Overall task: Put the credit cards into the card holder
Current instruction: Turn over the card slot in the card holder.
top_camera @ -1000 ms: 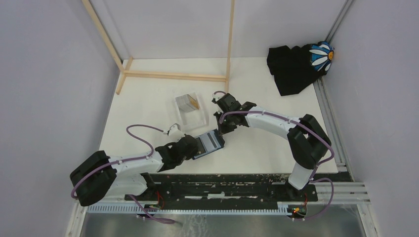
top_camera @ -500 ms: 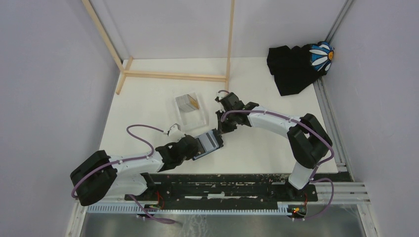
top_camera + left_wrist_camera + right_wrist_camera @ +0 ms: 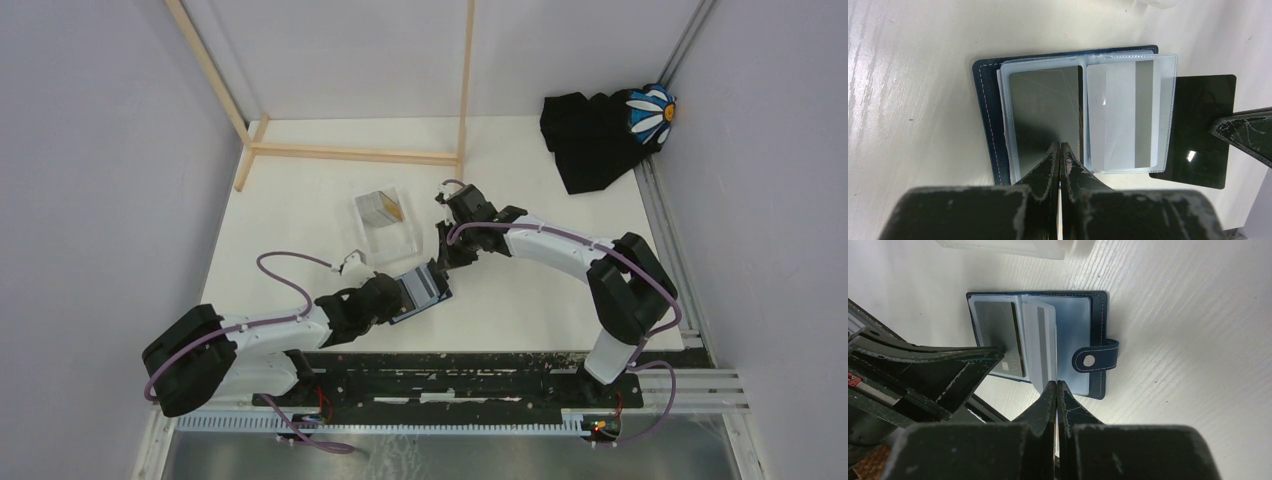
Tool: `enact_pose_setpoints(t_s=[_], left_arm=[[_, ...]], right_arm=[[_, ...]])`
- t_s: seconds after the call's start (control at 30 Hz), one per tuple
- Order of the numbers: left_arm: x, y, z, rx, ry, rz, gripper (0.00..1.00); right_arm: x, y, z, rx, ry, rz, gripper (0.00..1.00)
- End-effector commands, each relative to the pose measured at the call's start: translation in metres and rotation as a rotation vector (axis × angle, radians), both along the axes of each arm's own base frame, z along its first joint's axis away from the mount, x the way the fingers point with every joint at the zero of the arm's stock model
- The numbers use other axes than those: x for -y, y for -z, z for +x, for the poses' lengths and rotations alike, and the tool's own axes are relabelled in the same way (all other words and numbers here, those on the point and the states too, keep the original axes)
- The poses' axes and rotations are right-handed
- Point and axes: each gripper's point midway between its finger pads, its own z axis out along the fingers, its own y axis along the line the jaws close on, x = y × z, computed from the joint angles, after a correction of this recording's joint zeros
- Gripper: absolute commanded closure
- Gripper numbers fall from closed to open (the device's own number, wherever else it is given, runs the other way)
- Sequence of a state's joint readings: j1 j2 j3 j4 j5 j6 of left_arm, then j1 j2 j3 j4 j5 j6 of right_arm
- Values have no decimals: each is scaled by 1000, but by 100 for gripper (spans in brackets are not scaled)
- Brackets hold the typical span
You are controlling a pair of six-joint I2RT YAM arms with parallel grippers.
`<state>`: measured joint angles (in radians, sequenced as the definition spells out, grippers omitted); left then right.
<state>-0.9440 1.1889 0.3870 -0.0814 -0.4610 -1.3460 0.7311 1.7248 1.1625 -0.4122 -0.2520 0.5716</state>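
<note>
Navy card holder (image 3: pixel 985 115) open — left gripper (image 3: pixel 1060 150), jaws together, pins it; right gripper (image 3: pixel 1056 386) clamps a credit card (image 3: pixel 1195 125), might catch the sleeve (image 3: pixel 1128 115) — buckling.

Left arm (image 3: pixel 268 336), right arm (image 3: pixel 556 249): white links, black joints, looped purple cables (image 3: pixel 290 284); fingers (image 3: pixel 1044 172) black, tapered, scuffed grey.
</note>
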Motion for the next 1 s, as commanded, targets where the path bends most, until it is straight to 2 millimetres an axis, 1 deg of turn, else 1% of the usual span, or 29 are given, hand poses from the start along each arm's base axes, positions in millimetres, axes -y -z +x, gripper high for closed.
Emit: enact_pose_setpoints(t_s=[0.0, 0.1, 0.27, 0.43, 0.57, 0.8, 0.97], left_arm=[[7, -14, 8, 19, -35, -32, 97], [8, -16, 9, 22, -38, -29, 97], [9, -17, 10, 25, -40, -25, 97], [9, -18, 8, 23, -44, -19, 97], [8, -22, 8, 26, -50, -16, 97], [-1, -30, 4, 35, -78, -10, 97], [-11, -34, 0, 34, -101, -6, 97]], right_arm=[[-14, -33, 6, 62, -8, 84, 99], [-18, -35, 4, 62, -19, 92, 99], [-24, -32, 0, 56, -33, 98, 99], [-33, -36, -4, 59, -50, 112, 99], [-38, -37, -6, 62, -63, 117, 99], [-49, -38, -13, 63, -87, 124, 99], [-55, -32, -17, 56, -104, 117, 99]])
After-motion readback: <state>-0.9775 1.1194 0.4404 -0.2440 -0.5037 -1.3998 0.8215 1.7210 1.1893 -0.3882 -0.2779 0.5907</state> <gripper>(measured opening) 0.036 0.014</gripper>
